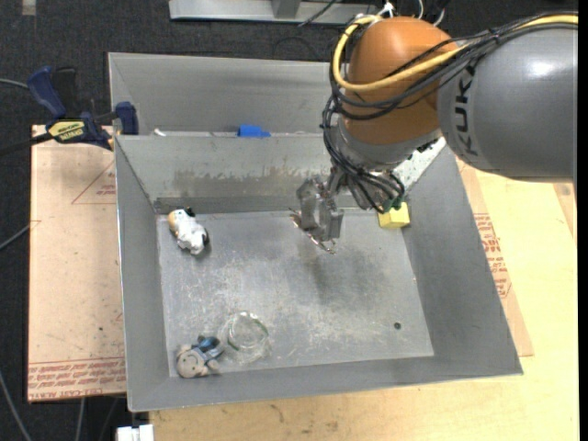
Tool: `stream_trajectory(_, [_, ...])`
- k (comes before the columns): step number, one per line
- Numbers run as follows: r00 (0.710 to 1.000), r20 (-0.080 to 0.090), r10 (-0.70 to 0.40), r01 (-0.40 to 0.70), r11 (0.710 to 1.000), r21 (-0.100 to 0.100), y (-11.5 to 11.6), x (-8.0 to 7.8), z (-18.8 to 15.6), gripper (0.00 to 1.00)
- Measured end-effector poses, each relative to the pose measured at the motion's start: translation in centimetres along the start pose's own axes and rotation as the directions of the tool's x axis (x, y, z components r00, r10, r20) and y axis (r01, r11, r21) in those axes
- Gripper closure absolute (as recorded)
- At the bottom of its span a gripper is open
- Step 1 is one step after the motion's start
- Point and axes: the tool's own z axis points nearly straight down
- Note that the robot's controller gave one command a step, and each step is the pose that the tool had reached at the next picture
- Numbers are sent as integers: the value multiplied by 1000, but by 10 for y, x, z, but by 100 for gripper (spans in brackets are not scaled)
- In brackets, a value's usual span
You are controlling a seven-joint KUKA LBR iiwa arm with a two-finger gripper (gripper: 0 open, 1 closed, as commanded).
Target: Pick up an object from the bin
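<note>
My gripper (322, 237) hangs over the back middle of the bin floor, its fingertips close together and nothing visible between them. A small yellow block (394, 216) lies just to its right, against the bin's right wall and partly under the arm. A white toy figure with dark and yellow marks (188, 231) lies far to the left near the back wall.
A clear round cup or lid (245, 333) and a small blue and tan toy (197, 357) lie at the front left corner. A blue thing (254, 132) sits on the back rim. The orange cover and cables hang above the gripper.
</note>
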Motion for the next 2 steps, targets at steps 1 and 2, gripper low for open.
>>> stream_trajectory(1, [1000,6,15,-15,1000,3,22,-21,-22,100])
stream_trajectory(2, [1000,5,-9,9,1000,0,40,8,-3,100])
